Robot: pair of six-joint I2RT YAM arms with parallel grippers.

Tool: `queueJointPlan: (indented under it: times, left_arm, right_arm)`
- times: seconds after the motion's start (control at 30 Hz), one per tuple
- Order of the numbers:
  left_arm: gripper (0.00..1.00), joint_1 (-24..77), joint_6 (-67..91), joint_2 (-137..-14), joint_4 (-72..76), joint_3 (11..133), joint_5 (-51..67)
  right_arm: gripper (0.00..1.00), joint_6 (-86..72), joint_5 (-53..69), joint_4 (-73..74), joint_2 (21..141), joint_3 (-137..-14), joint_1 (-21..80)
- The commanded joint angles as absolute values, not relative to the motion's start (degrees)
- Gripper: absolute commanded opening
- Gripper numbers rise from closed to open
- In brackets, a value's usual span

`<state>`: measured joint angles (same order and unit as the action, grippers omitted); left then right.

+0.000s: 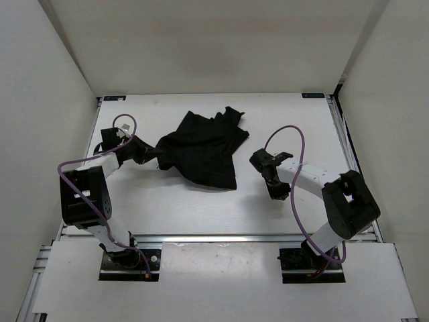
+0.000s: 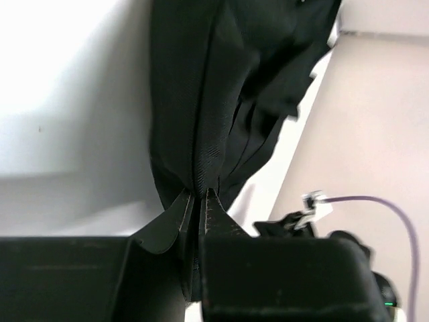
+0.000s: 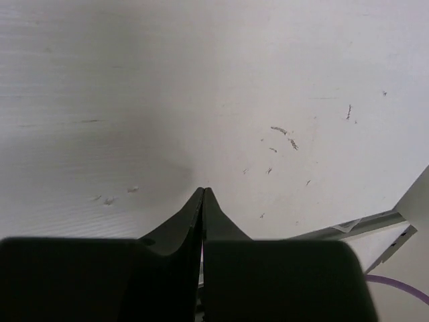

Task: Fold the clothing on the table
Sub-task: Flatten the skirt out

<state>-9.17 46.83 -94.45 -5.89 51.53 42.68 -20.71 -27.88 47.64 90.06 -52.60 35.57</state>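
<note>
At the left corner of the limp black fabric garment [image 1: 201,151], cloth is being pinched by the outstretched left gripper [image 2: 199,194]; the right gripper [image 3: 203,191] is being held closed, empty.

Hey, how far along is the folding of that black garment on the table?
Done: nothing folded yet; the clothing lies crumpled on the table. In hand: the left claw is pinched shut on its left edge. The right claw is shut and empty over the table, apart from the fabric. Left: spreading it flat and making every fold.
</note>
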Motion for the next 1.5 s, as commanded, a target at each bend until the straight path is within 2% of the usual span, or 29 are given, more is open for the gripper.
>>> queueJointPlan:
  times: [0.0, 0.13, 0.2, 0.23, 0.3, 0.5, 0.73, 1.07, 1.27, 1.43, 1.47]
  left_arm:
    - [0.00, -6.6, 43.3, -91.1, -7.7, 47.2, 40.8]
    - [0.00, -2.7, 42.5, -89.0, -8.4, 41.4, 38.8]
    - [0.00, -1.9, 42.0, -87.3, -8.5, 38.8, 37.7]
    - [0.00, -1.8, 41.5, -87.1, -9.5, 37.8, 37.4]
    - [0.00, -2.2, 40.4, -85.7, -11.2, 36.8, 36.7]
    - [0.00, 1.4, 36.7, -82.5, -17.0, 34.6, 33.8]
    - [0.00, 5.4, 36.5, -79.6, -18.4, 29.5, 33.2]
    - [0.00, 4.3, 34.2, -77.0, -21.0, 27.8, 33.1]
    - [0.00, 3.6, 34.5, -76.7, -20.2, 26.7, 33.5]
    - [0.00, 3.2, 34.8, -76.7, -19.7, 26.3, 33.7]
    - [0.00, 3.3, 34.8, -76.6, -19.3, 26.0, 33.8]
  right_arm:
    - [0.00, -18.2, -24.0, 48.5, 86.2, -53.5, 35.0]
    - [0.02, -16.9, -6.6, 44.1, 83.6, -55.0, 31.8]
    - [0.18, -17.3, -0.6, 41.3, 82.5, -55.0, 29.5]
    - [0.22, -17.8, 4.2, 38.8, 82.4, -54.4, 29.1]
    - [0.37, -18.5, 8.6, 35.4, 82.1, -53.8, 26.9]
    - [0.46, -18.9, 14.9, 30.7, 86.7, -55.9, 22.2]
    - [0.45, -18.6, 20.4, 25.0, 91.6, -55.7, 16.2]
    - [0.44, -22.4, 28.6, 15.2, 96.4, -53.6, 10.0]
    - [0.43, -24.0, 33.3, 12.4, 100.9, -52.0, 12.1]
    - [0.39, -26.7, 38.2, 7.1, 102.9, -48.3, 14.1]
    - [0.35, -27.2, 38.2, 6.9, 103.8, -47.5, 14.7]
